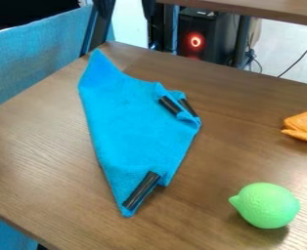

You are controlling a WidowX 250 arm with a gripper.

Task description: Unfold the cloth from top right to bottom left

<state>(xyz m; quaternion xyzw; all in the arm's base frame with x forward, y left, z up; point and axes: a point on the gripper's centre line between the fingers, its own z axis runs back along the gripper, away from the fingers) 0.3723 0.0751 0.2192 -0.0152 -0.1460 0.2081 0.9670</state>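
Jaws: released or clenched, I cannot tell. The bright blue fabric cloth (133, 124) lies left of centre in the frame on the brown wood-grain counter (32, 146), a slanting, uneven shape with one pointed end at the upper left and another toward the bottom. Two short black strips (170, 105) sit side by side on its bunched right corner, and a longer black strip (142, 190) runs along its lower end. Well apart from it, at the lower right, is a green lemon-shaped object (268, 205); above that, by the right edge, rests a bent orange object (303, 126). Past the counter stands a black case with a glowing red ring (210, 41).
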